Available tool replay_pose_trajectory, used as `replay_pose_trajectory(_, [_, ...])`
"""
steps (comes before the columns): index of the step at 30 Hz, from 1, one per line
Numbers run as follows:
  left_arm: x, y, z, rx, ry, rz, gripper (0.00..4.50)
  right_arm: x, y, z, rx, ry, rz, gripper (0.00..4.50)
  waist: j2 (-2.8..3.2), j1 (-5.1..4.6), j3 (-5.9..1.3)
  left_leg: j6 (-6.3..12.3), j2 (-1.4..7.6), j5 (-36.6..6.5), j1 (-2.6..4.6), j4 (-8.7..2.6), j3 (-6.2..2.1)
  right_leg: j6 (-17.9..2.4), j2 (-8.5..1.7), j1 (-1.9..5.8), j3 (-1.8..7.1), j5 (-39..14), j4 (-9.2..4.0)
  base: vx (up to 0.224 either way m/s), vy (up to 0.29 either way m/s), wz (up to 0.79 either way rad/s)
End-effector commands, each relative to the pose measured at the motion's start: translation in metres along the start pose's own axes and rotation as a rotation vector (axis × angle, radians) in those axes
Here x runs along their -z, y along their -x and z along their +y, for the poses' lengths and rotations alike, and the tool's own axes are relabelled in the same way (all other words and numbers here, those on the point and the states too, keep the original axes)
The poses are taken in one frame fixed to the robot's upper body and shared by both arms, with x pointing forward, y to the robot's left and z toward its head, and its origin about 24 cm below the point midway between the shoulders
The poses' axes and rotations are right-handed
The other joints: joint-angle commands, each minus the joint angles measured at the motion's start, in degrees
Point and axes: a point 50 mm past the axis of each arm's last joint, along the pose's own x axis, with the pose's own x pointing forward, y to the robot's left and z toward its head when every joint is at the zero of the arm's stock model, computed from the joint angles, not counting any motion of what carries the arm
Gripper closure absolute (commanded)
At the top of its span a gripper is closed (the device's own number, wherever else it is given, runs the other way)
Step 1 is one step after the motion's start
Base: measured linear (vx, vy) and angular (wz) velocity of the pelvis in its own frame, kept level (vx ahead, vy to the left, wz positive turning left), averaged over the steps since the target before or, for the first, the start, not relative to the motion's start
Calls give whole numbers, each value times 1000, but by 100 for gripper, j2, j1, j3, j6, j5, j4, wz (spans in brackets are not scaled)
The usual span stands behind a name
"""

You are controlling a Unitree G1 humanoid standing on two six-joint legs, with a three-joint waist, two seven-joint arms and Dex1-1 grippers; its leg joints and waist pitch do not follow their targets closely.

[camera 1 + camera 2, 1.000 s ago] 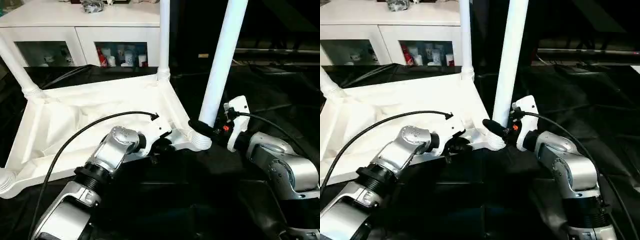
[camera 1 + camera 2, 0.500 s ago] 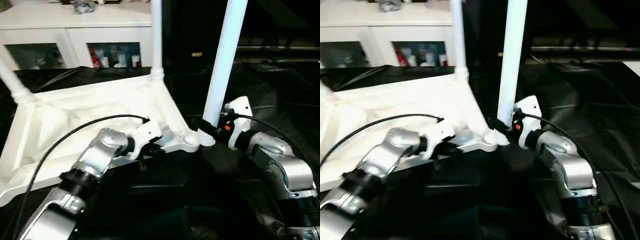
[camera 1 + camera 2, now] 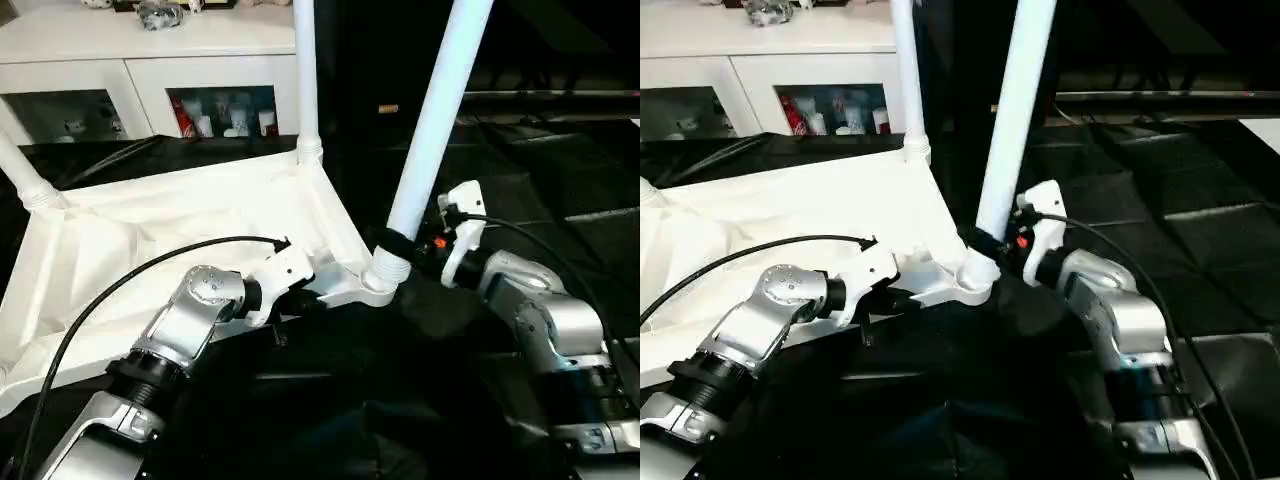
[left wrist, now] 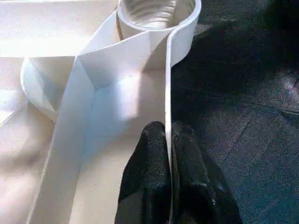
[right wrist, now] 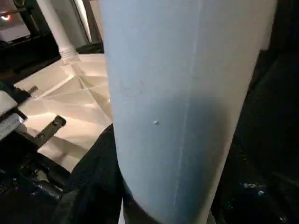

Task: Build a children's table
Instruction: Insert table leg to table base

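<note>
The white tabletop (image 3: 150, 235) lies upside down on the black floor, ribbed underside up. Legs stand in its far corner (image 3: 305, 80) and left corner (image 3: 25, 170). A third leg (image 3: 430, 120) leans in the near right corner socket (image 3: 375, 285). My right gripper (image 3: 400, 245) is shut on this leg just above the socket; the leg (image 5: 182, 93) looms close in the right wrist view, with a black finger (image 5: 93, 172) against it. My left gripper (image 3: 300, 295) is shut on the tabletop's near rim (image 4: 168, 70), both fingertips (image 4: 152, 140) pinching the thin edge beside the socket.
A white glass-door cabinet (image 3: 150, 60) with bottles inside stands at the back. Black padded mats (image 3: 560, 170) cover the floor to the right. A black cable (image 3: 150, 275) arcs over my left forearm.
The head view has shifted a little, sliding the scene left. The leg in my right gripper leans slightly more. Both grips hold as before.
</note>
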Motion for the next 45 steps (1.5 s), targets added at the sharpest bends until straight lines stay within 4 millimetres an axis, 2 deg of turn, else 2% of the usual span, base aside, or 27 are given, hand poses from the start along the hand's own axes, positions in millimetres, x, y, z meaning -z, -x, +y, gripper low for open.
replay_pose_trajectory(1, [-2,3,0,-41,57,-133,450,-7,-5,0,-16,31,-17,259,-196,64,-358,401,239,-987,-18,-326,-71,-1114,-354,305,230,-1681,-432,0,0,0])
replay_pose_trajectory(4, [3,5,-1,-42,62,-120,450,-3,-9,-2,-26,24,-3,259,-200,78,-354,389,258,-1001,1,-331,-71,-1072,-352,289,235,-1766,-433,0,0,0])
replay_pose_trajectory(7, [7,7,-3,-42,66,-106,450,1,-13,-2,-38,18,12,259,-221,65,-349,410,261,-972,0,-332,-67,-1113,-352,288,240,-1674,-420,0,0,0])
replay_pose_trajectory(12, [7,8,-3,-48,69,-113,450,3,-19,-3,-43,15,24,259,-222,74,-354,463,255,-870,0,-320,-58,-1155,-353,294,241,-1557,-402,0,0,0])
replay_pose_trajectory(15, [6,9,-2,-55,70,-119,450,6,-22,-2,-58,22,58,259,-243,69,-353,461,254,-863,-4,-320,-57,-1146,-351,296,238,-1586,-399,0,0,0])
replay_pose_trajectory(18, [6,10,0,-71,73,-126,450,9,-22,-2,-63,29,72,259,-221,79,-353,457,255,-854,-3,-318,-58,-1115,-357,297,246,-1607,-396,0,0,0])
replay_pose_trajectory(22, [6,11,1,-73,71,-124,450,12,-24,-5,-46,34,66,259,-237,65,-350,445,253,-905,-5,-318,-55,-1131,-359,296,242,-1648,-404,0,0,0])
replay_pose_trajectory(23, [6,12,1,-72,69,-121,450,13,-24,-6,-39,30,65,259,-214,67,-351,440,255,-911,0,-320,-60,-1133,-356,292,242,-1649,-400,0,0,0])
replay_pose_trajectory(27, [6,11,2,-76,66,-115,450,23,-24,-10,-23,-3,65,259,-222,27,-337,397,253,-1081,-5,-329,-66,-1105,-359,289,236,-1879,-433,0,0,0])
replay_pose_trajectory(31, [5,11,3,-83,64,-114,450,33,-19,-14,-3,-38,62,259,-215,26,-343,395,258,-1112,-1,-330,-68,-1114,-359,290,238,-1860,-432,0,0,0])
replay_pose_trajectory(32, [4,11,5,-90,65,-115,450,40,-15,-15,6,-63,45,259,-166,39,-346,393,258,-1112,7,-328,-73,-1141,-362,288,242,-1817,-431,0,0,0])
replay_pose_trajectory(34, [3,11,6,-93,65,-116,450,43,-13,-15,8,-72,36,259,-190,43,-347,411,261,-1121,13,-329,-66,-1159,-357,285,243,-1741,-433,0,0,0])
replay_pose_trajectory(35, [2,10,7,-100,65,-116,450,47,-11,-16,15,-84,22,259,-166,41,-355,412,261,-1116,8,-332,-68,-1182,-352,292,237,-1687,-429,0,0,0])
replay_pose_trajectory(37, [1,10,9,-107,63,-116,450,55,-6,-15,39,-104,-14,259,-166,43,-357,422,262,-1127,11,-332,-70,-1225,-347,294,235,-1621,-419,0,0,0])
replay_pose_trajectory(38, [1,10,9,-107,63,-116,450,55,-6,-15,39,-104,-14,259,-125,56,-354,422,261,-1149,17,-330,-70,-1226,-354,286,240,-1630,-425,0,0,0])
replay_pose_trajectory(39, [-1,9,10,-109,58,-117,450,65,0,-13,64,-109,-48,259,-114,73,-360,411,263,-1200,21,-335,-70,-1216,-358,293,240,-1639,-440,0,0,0])
replay_pose_trajectory(42, [-2,9,11,-110,56,-117,450,68,2,-12,68,-100,-58,259,-121,93,-360,415,263,-1233,27,-344,-70,-1220,-348,289,236,-1621,-440,0,0,0])
replay_pose_trajectory(44, [-3,8,12,-111,54,-118,450,68,4,-7,58,-33,-69,259,-98,98,-362,416,262,-1250,24,-344,-71,-1219,-349,290,234,-1648,-444,0,0,0])
replay_pose_trajectory(45, [-3,8,12,-112,52,-118,450,67,4,-3,49,31,-69,259,-113,116,-364,406,267,-1252,26,-345,-71,-1178,-350,287,238,-1643,-442,0,0,0])
